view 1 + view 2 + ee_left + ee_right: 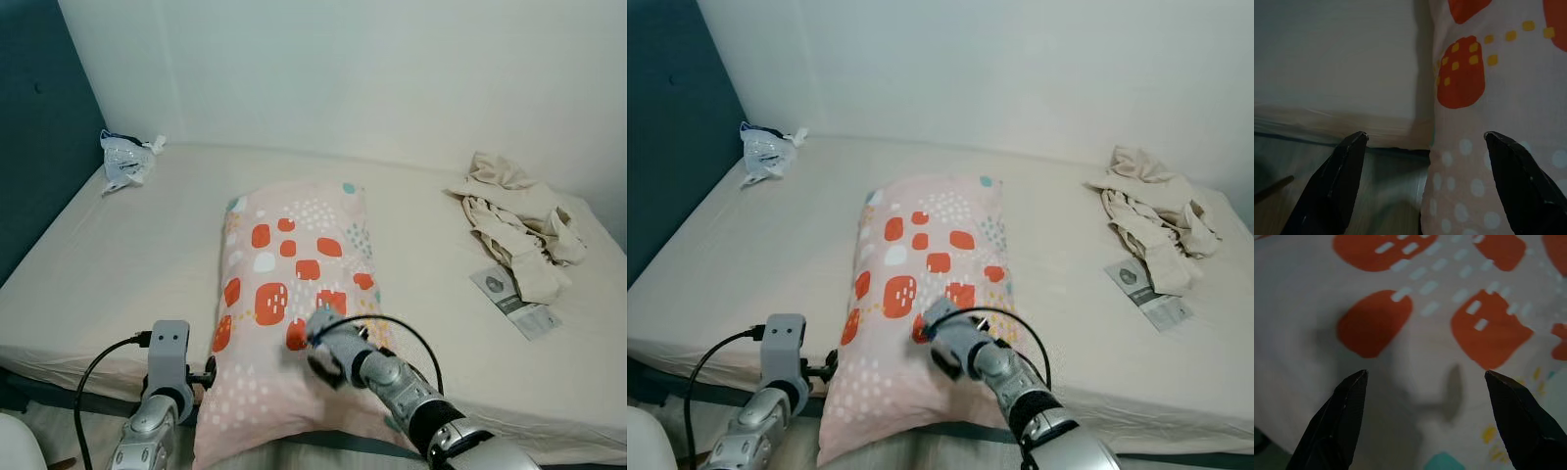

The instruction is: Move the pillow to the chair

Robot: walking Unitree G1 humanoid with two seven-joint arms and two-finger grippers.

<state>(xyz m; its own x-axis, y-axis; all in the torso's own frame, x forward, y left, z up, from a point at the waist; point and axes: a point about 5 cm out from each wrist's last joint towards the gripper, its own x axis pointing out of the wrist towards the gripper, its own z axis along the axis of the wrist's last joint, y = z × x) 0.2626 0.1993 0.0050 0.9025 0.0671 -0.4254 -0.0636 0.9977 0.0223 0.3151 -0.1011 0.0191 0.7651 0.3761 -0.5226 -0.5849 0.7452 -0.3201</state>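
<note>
- Far left on the bed (118,255) there's a crumpled clear plastic bag (125,160) up near the corner by the dark blue wall, well apart from everything else. Can't read any print on it.
- The left gripper (1425,186) sits at the near left edge of the pillow, jaws spread wide, one finger over the mattress side and the other over the fabric. It's holding nothing.
- The pillow (294,294) lies lengthwise in the middle of the bed, pink with orange blobs and white dots, its near end hanging over the mattress edge.
- The right gripper (1425,421) hovers just over the top of the pillow near that end, also wide open and empty, its shadow on the fabric.
- My worry: if only a pinch of cover gets grabbed, the soft pillow could sag and slide off the overhanging end onto the floor.
- The chair's white edge shows at the near left, so the pillow has to be carried there.
- Right side: a heap of beige clothes (514,220) and a small leaflet (514,302) with a round logo, text too small to read.
</note>
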